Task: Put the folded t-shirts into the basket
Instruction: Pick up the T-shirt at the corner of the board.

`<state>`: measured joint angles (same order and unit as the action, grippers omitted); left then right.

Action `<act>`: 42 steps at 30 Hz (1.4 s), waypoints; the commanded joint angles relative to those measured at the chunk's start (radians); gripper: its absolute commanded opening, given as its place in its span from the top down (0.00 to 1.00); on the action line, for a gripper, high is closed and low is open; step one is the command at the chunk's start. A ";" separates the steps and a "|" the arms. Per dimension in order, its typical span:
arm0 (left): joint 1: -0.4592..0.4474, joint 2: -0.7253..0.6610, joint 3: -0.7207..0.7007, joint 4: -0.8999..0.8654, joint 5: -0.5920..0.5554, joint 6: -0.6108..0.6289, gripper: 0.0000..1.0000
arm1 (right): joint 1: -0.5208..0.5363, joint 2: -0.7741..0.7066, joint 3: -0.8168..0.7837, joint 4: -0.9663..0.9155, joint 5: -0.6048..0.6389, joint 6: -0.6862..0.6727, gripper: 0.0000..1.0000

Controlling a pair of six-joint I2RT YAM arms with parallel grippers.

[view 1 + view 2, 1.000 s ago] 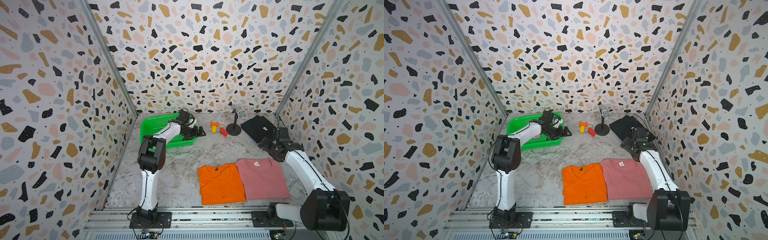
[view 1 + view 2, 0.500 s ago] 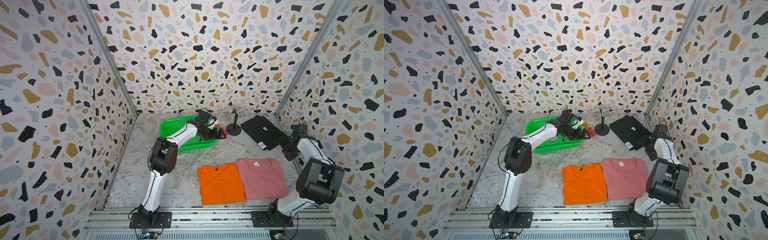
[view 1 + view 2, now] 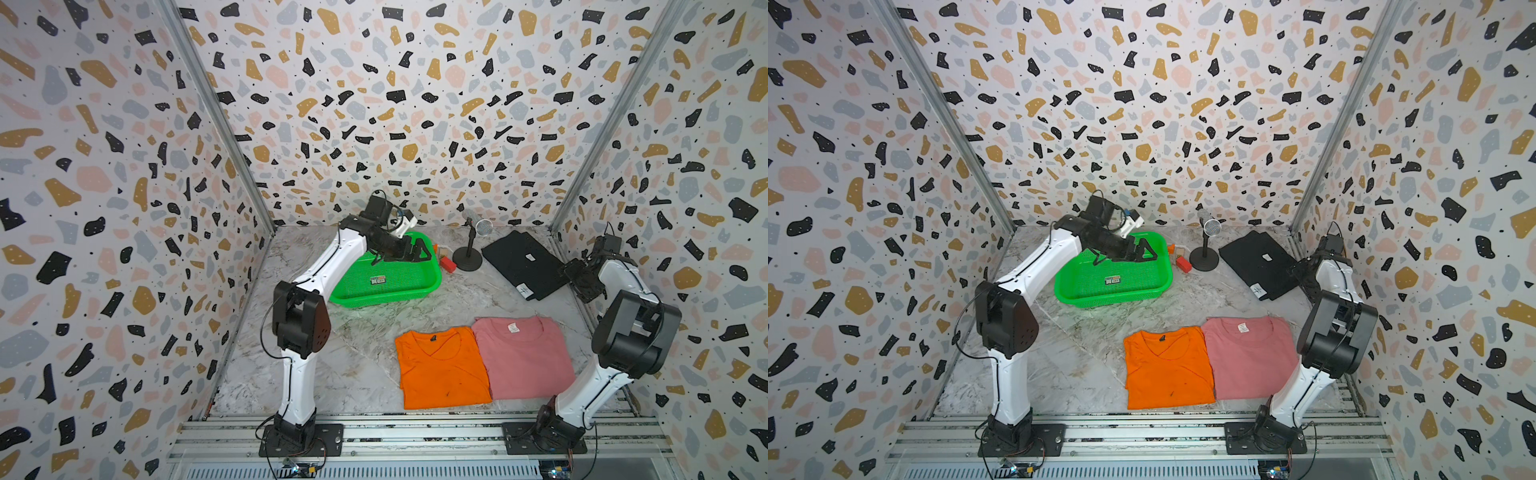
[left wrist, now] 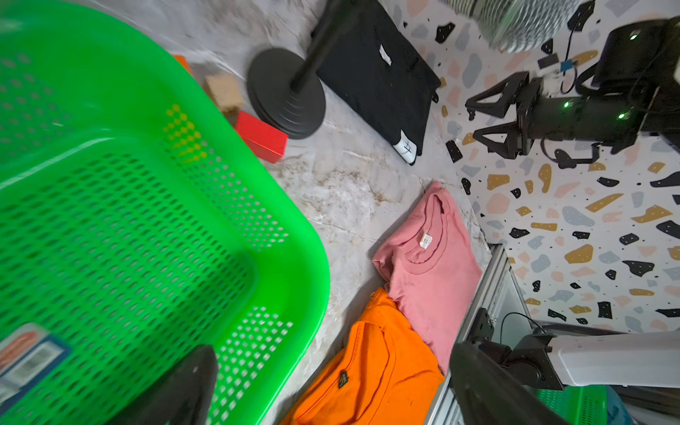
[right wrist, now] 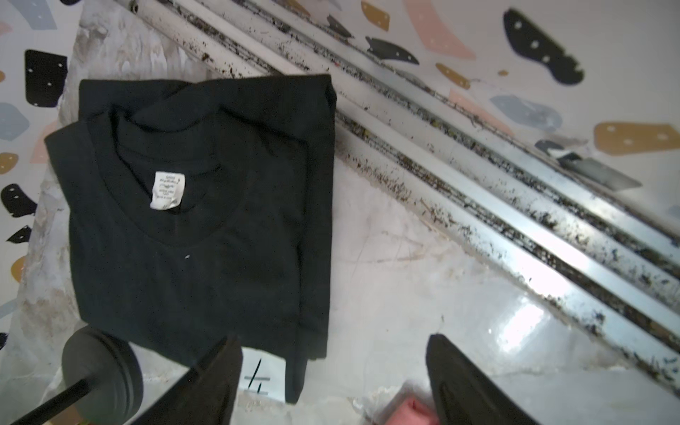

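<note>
on the marble tabletop (image 3: 365,336) the basket (image 3: 386,297) holds no shirt. your right gripper (image 5: 331,340), jaws wide, hangs over the black t-shirt (image 5: 206,257)'s near corner; lower and pinch it.

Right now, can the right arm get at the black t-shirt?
Likely yes. The right gripper, jaws open, hovers right by the corner of the black t-shirt, with nothing lying between them. The microphone stand stands at the shirt's other side, clear of that approach.
</note>
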<state>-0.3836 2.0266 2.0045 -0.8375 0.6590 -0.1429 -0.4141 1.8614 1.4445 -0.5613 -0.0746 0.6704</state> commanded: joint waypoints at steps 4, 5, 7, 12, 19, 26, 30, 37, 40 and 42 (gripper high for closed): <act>0.028 -0.143 -0.119 -0.102 -0.105 0.120 0.00 | -0.008 0.104 0.090 0.048 -0.050 0.015 0.36; 0.028 -0.166 -0.161 -0.092 -0.107 0.123 0.00 | -0.008 0.123 0.096 0.054 -0.072 0.033 0.39; 0.028 -0.203 -0.239 -0.061 -0.113 0.123 0.00 | -0.006 0.151 0.086 0.074 -0.105 0.071 0.43; 0.026 -0.248 -0.280 -0.072 -0.165 0.172 0.00 | 0.014 0.161 0.045 0.120 -0.143 0.139 0.52; -0.036 -0.227 -0.218 -0.141 -0.164 0.241 0.00 | 0.093 0.101 0.029 0.062 -0.031 0.137 0.47; -0.104 -0.204 -0.163 -0.153 -0.208 0.256 0.00 | 0.135 0.040 0.043 -0.045 -0.017 0.212 0.46; -0.124 -0.200 -0.168 -0.146 -0.238 0.254 0.00 | 0.176 0.041 0.016 -0.061 -0.021 0.265 0.46; -0.132 -0.224 -0.239 -0.116 -0.254 0.252 0.00 | 0.214 0.081 -0.047 -0.029 0.035 0.340 0.47; -0.135 -0.220 -0.258 -0.103 -0.261 0.239 0.00 | 0.220 0.112 -0.049 -0.026 0.022 0.356 0.54; -0.142 -0.223 -0.254 -0.105 -0.268 0.239 0.00 | 0.226 0.129 -0.046 -0.026 0.002 0.361 0.69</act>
<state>-0.5148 1.8133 1.7557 -0.9646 0.4042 0.0929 -0.1905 1.9797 1.3987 -0.5690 -0.0742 1.0000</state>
